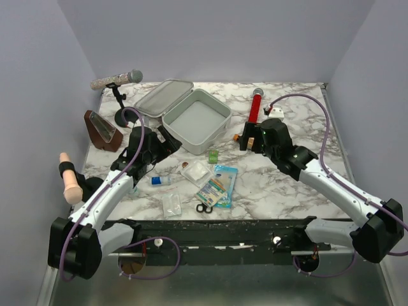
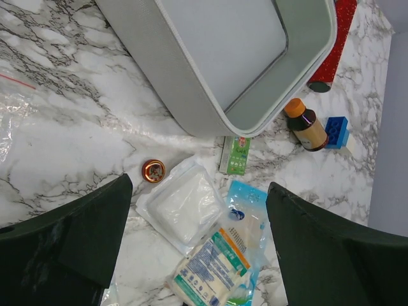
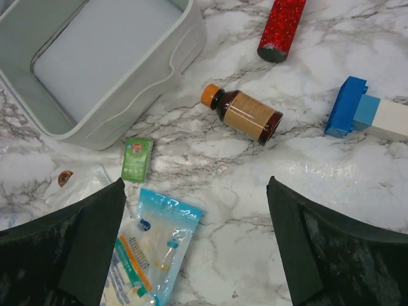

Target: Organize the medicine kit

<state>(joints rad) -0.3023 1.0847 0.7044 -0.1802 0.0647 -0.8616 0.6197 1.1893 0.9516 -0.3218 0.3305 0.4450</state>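
The medicine kit (image 1: 196,121) is a pale grey tin standing open and empty at the table's middle back, its lid (image 1: 163,97) laid back to the left. Its wall shows in both wrist views (image 2: 172,83) (image 3: 146,83). In front of it lie a small green box (image 1: 213,155) (image 2: 234,155) (image 3: 137,159), a white gauze packet (image 1: 196,171) (image 2: 183,210), a blue packet (image 1: 220,185) (image 3: 156,245), a small round tin (image 2: 153,170) and black scissors (image 1: 204,208). A brown bottle (image 3: 245,115) (image 2: 306,126) lies right of the kit. My left gripper (image 1: 167,139) (image 2: 199,186) hovers open by the kit's front left side. My right gripper (image 1: 250,137) (image 3: 196,185) hangs open near the bottle.
A red glitter cylinder (image 1: 256,105) (image 3: 282,29) and a blue-and-white block (image 1: 276,113) (image 3: 357,115) lie at the back right. A microphone on a stand (image 1: 118,79) and a brown wedge (image 1: 102,129) stand at the back left. A small blue tube (image 1: 159,180) and a clear bag (image 1: 171,204) lie near the front.
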